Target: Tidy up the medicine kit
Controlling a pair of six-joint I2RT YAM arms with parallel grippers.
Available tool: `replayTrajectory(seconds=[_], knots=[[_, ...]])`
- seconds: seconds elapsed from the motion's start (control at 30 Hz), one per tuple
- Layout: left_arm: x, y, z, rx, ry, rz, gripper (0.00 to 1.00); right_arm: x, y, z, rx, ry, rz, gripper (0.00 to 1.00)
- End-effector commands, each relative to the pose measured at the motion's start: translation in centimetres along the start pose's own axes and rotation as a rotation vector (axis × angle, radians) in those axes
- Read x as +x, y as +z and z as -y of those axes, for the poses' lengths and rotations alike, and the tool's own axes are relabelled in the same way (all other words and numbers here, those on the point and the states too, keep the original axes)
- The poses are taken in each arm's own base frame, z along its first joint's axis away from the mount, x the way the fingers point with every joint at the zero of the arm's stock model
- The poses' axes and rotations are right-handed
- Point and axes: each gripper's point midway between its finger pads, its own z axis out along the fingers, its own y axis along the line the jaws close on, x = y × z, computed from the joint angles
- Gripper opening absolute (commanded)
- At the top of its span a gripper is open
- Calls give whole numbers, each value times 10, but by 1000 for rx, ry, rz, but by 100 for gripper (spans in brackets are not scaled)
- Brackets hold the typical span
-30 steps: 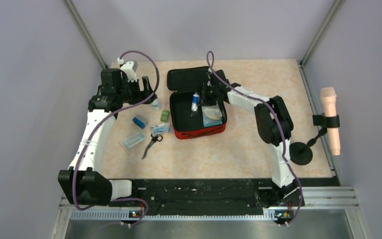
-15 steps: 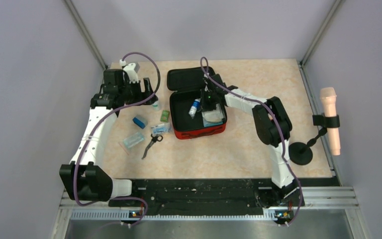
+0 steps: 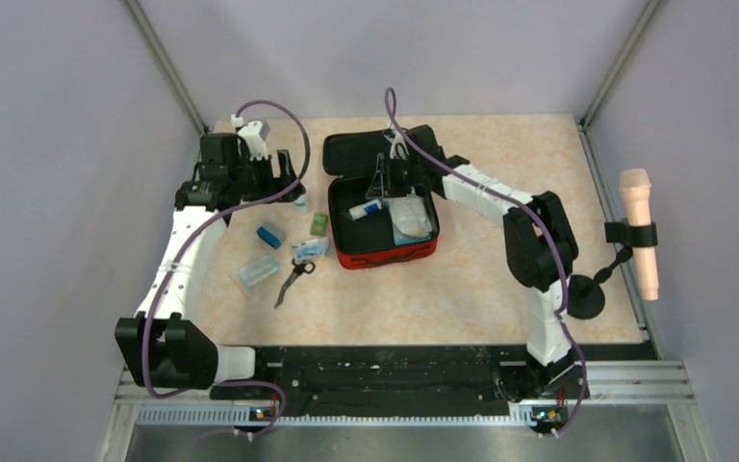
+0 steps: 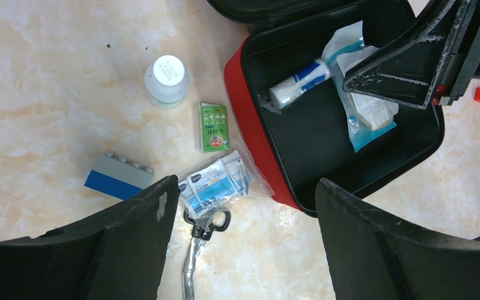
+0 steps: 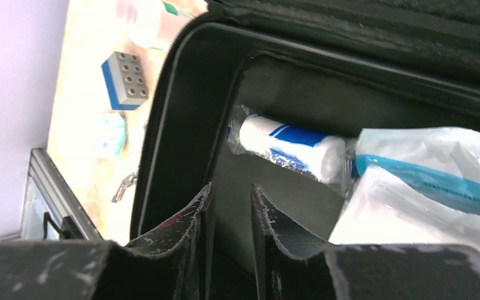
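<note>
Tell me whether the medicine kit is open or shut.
Open. The medicine kit has its lid folded back, a bandage roll lying inside.

I see the beige marbled table [image 3: 500, 154] carrying the open medicine kit [image 3: 385, 258] near the middle of its far edge. Toward the left edge lie a white-capped bottle [image 3: 300, 202], green packet [image 3: 319, 223], blue block [image 3: 269, 235], sachets [image 3: 312, 248], scissors [image 3: 293, 277] and a clear packet [image 3: 258, 272]. A black stand base [image 3: 582, 296] sits by the right edge.
</note>
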Motion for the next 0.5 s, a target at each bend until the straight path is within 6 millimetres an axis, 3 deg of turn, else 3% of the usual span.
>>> replayTrajectory(seconds=[0.0,0.23,0.33,0.47], knots=[[-17,-8,3,6,35,81,85,-32,2,-40,-146,-102,89,29],[-20,-12,4,4,45,94,85,-40,42,-32,-86,-82,143,31],[-20,-14,2,-6,56,97,85,-34,55,-51,-147,-156,130,36],[-19,-17,0,-16,60,102,85,-17,57,-81,-333,-401,64,43]])
